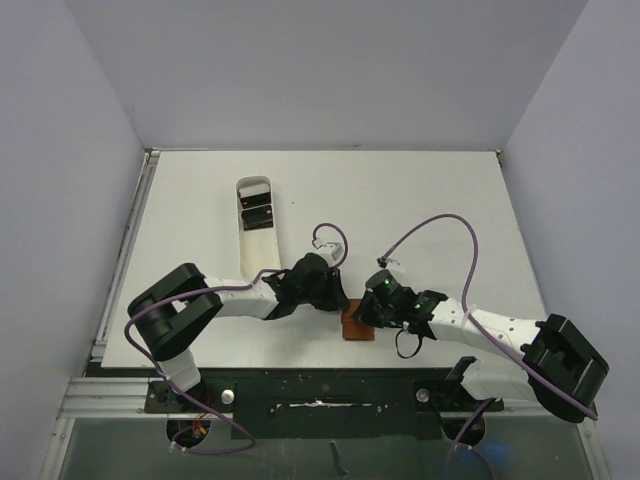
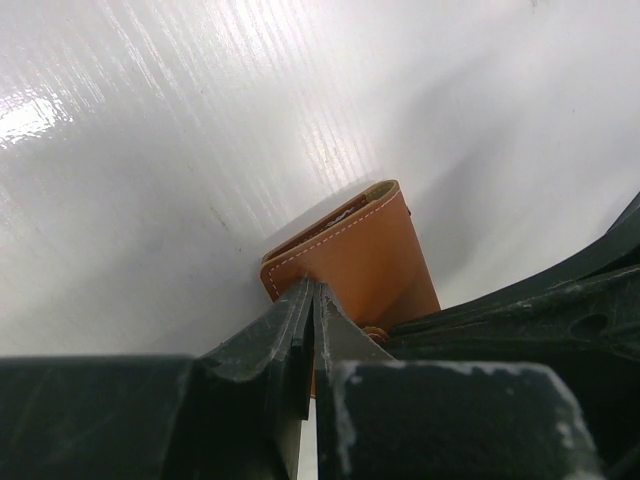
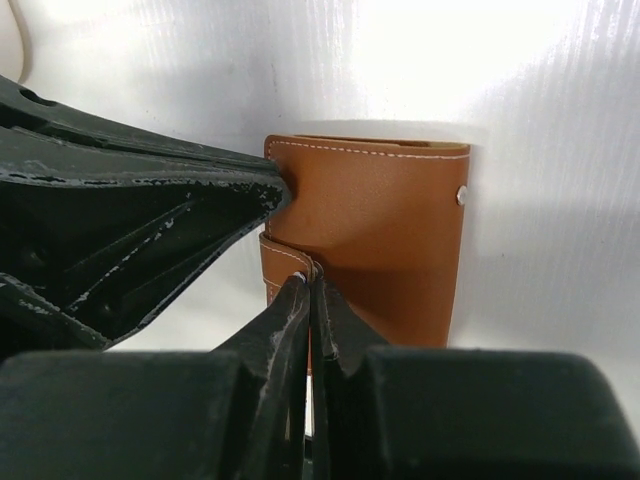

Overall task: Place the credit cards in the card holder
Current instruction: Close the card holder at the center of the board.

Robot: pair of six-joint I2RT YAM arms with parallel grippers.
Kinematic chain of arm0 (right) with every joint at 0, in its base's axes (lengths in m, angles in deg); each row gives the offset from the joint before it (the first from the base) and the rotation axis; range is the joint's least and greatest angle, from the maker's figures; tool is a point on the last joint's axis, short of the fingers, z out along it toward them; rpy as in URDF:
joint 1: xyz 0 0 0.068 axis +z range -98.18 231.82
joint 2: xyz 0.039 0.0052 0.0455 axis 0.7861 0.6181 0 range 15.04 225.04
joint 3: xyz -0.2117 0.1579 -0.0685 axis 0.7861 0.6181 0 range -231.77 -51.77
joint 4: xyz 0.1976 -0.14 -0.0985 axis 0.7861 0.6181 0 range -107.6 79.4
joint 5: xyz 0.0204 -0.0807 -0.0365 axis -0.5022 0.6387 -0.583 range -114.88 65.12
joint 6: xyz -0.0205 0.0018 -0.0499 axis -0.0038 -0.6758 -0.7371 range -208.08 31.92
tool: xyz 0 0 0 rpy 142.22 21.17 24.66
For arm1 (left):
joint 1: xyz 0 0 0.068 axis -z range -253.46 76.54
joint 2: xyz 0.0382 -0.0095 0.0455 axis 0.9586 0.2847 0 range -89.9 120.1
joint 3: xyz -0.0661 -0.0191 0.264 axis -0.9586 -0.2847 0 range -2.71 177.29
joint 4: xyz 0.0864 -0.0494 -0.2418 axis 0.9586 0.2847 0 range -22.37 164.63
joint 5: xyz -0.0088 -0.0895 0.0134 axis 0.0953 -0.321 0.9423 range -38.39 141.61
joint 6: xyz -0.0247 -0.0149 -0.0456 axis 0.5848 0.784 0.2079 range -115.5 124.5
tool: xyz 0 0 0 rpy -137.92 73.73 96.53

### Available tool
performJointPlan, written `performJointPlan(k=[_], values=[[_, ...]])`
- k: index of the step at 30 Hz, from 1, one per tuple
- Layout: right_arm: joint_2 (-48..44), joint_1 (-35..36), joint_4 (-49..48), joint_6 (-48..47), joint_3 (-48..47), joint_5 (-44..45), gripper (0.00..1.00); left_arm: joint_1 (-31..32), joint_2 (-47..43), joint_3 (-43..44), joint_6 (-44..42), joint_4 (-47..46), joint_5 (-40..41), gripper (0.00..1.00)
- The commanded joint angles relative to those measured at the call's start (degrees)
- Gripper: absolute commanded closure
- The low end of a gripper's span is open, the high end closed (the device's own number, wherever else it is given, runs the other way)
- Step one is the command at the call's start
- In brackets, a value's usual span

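Brown leather, folded shut: that is the card holder point(image 1: 357, 327), lying flat on the white table point(image 1: 420, 200) at the near edge, midway between the two arms. In the right wrist view its long axis runs from 12 to 6 o'clock, with a stitched short end at 12 and a small metal stud point(image 3: 461, 195) by the 3 o'clock edge. The closure tab point(image 3: 285, 255) wraps round the long edge at 9 o'clock, so I judge that side to be the one that opens. From above, too much of it is covered to read its axis.

Your right gripper point(image 3: 312, 285) has its jaws pressed together, tips right at the tab. Whether any leather is caught between them, you cannot tell from here. Your left gripper point(image 2: 312, 300) is likewise closed to a sliver, its tips against the holder's far left corner, and one of its fingers touches the 10 o'clock corner in the right wrist view.

The step in hand looks to be freeing the tab so the holder can open. To do it well, get a real bite on the tab, peel it away from the cover rather than dragging it, and use the left as a brace so the holder does not slide off the near edge.

The credit cards point(image 1: 257, 208) wait in the white tray point(image 1: 243, 235), well apart at 11 o'clock.
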State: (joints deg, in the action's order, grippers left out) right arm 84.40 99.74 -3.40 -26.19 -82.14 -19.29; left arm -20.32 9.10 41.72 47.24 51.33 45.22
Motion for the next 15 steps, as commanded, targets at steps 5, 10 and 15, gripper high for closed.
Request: performJointPlan(k=[5,10,15], values=[[-1.6,-0.8,0.0,0.9,1.7,2.1,1.0,-0.1,0.1,1.7,-2.8,1.0,2.9,0.97],[-1.1,-1.7,-1.0,1.1,3.3,2.1,1.0,-0.1,0.4,1.4,-2.8,0.6,2.6,0.97],[-1.2,-2.8,-2.5,0.7,5.1,2.0,1.0,-0.1,0.8,1.0,-2.6,0.4,2.6,0.97]])
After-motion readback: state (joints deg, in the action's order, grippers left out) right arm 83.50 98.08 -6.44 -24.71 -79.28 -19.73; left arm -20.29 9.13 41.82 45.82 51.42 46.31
